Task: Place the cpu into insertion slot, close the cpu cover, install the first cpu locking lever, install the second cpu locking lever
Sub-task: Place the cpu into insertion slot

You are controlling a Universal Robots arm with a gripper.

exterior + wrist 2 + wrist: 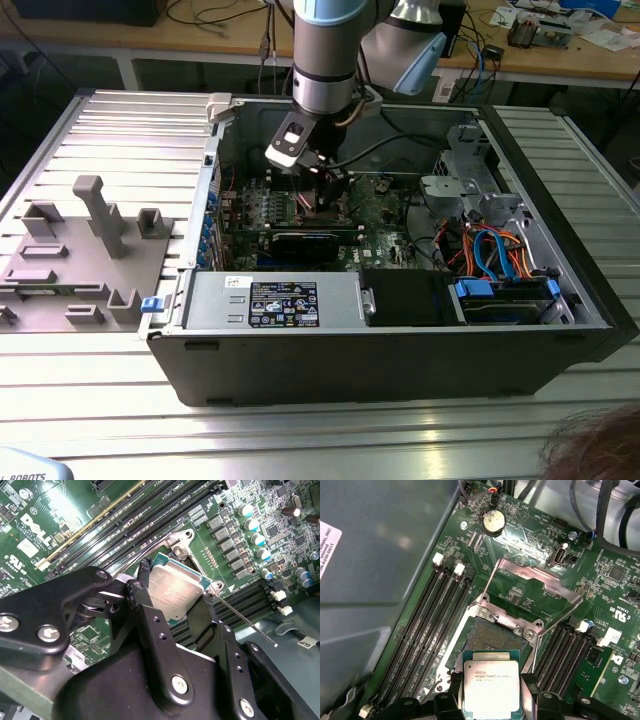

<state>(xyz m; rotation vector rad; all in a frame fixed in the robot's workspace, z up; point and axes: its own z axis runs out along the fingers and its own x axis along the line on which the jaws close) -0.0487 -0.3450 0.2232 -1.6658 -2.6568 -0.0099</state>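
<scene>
One robot arm (325, 60) reaches into an open PC case (400, 370) on a slatted metal table (330, 440), exterior view. L to R: a grey fixture tray (75, 260) lies on the table at the case's 9 o'clock; the arm enters from 12 o'clock, its claw (325, 185) low over the green motherboard (385, 215); a drive bay (490, 255) w/ blue & orange cables sits at the case's 3 o'clock side; a person's hair (600, 445) edges in at approx. 5 o'clock. In both wrist views the claw's fingers (529, 690) are clamped on the cpu (491, 685), one on each of two opposite edges, silver-grey top facing the cameras. The cpu hangs just beside the insertion slot (495, 637), overlapping the rim nearest the claw, not seated. The cpu cover (535, 587) stands swung open, raised on the slot's side away from the cpu. Rows of memory slots (422, 630) flank the slot on both sides. A coin-cell battery (493, 522) sits on the board past the cover. In the second wrist view a thin wire locking lever (245, 621) angles out from a corner of the socket frame, across the memory slots beside it.
</scene>
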